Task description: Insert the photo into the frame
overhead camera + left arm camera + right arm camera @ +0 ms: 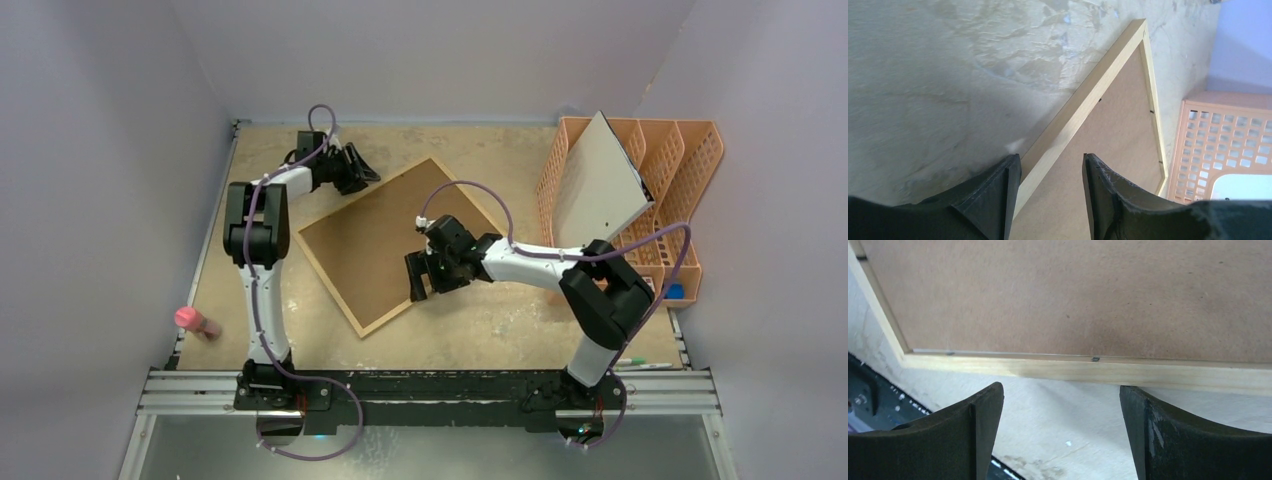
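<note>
Scuffed pale tabletop (480, 330) under plain walls, and your frame (370, 240) lies flat in the middle of it, turned at an angle, brown fibreboard back up. Your left gripper (1052, 160) is down at the frame's far-left edge, jaws partly apart and straddling the light-wood rail, one finger on the table side and the other over the backing. Your right gripper (1060, 390) hangs over bare table just beside the near-right rail, jaws spread wide and holding nothing, while a grey-white board (600, 180) stands in the orange file rack (690, 160) off to the right.
</note>
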{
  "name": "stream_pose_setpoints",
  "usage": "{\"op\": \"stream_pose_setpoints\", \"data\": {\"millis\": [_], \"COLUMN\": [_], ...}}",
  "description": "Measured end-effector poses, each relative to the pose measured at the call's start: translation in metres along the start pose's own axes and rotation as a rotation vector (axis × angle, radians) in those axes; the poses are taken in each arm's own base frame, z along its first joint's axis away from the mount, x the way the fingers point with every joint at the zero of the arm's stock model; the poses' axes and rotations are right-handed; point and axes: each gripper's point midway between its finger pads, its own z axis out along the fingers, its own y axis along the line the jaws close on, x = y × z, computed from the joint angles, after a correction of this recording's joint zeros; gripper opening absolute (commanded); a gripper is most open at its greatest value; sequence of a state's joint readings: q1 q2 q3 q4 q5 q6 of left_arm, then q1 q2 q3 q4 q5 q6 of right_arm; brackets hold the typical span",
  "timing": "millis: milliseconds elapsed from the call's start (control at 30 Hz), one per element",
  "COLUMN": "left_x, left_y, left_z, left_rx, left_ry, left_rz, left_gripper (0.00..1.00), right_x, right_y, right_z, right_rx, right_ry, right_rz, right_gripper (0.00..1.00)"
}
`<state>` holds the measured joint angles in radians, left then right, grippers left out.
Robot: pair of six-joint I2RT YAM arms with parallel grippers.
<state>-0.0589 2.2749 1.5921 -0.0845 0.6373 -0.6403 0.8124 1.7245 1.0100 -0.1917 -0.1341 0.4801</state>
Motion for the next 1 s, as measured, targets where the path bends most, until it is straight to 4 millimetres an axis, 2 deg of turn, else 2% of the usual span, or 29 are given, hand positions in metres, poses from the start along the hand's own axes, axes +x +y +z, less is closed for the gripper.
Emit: {"op": "stream_pose_setpoints", "data": {"millis": [133, 300, 367, 467, 533, 633, 700, 800, 900, 1000], "left_x": [0.004, 0.01, 0.008, 0.004, -0.003, -0.02, -0.028, -0.033, -0.012, 0.02], "left_y": [-0.01, -0.025, -0.033, -0.041, -0.043, -0.042, -0.04, -0.038, -0.03, -0.012], "left_z": [0.007, 0.01, 0.007, -0.005, -0.018, -0.055, -0.086, -0.133, -0.171, -0.187], "left_rx": [0.019, 0.002, 0.001, -0.009, -0.026, -0.068, -0.118, -0.204, -0.302, -0.382], "left_ry": [0.02, 0.078, 0.089, 0.087, 0.072, 0.002, -0.056, -0.146, -0.198, -0.191], "left_rz": [0.011, 0.003, 0.001, -0.007, -0.02, -0.037, -0.048, -0.06, -0.079, -0.106], "left_gripper": [0.53, 0.56, 0.58, 0.61, 0.61, 0.62, 0.62, 0.6, 0.58, 0.55], "right_x": [0.01, 0.014, 0.008, -0.017, -0.039, -0.066, -0.081, -0.099, -0.103, -0.092], "right_y": [0.008, -0.01, -0.013, -0.007, 0.002, 0.016, 0.026, 0.046, 0.068, 0.088], "right_z": [-0.002, -0.013, -0.024, -0.042, -0.05, -0.055, -0.049, -0.025, 0.002, 0.029], "right_rx": [-0.008, 0.106, 0.14, 0.158, 0.153, 0.139, 0.139, 0.145, 0.141, 0.134], "right_ry": [0.028, 0.034, 0.01, -0.061, -0.12, -0.179, -0.196, -0.201, -0.179, -0.14], "right_rz": [0.005, 0.023, 0.025, 0.024, 0.021, 0.011, -0.005, -0.048, -0.112, -0.188], "right_gripper": [0.89, 0.89, 0.89, 0.88, 0.88, 0.89, 0.9, 0.92, 0.92, 0.92]}}
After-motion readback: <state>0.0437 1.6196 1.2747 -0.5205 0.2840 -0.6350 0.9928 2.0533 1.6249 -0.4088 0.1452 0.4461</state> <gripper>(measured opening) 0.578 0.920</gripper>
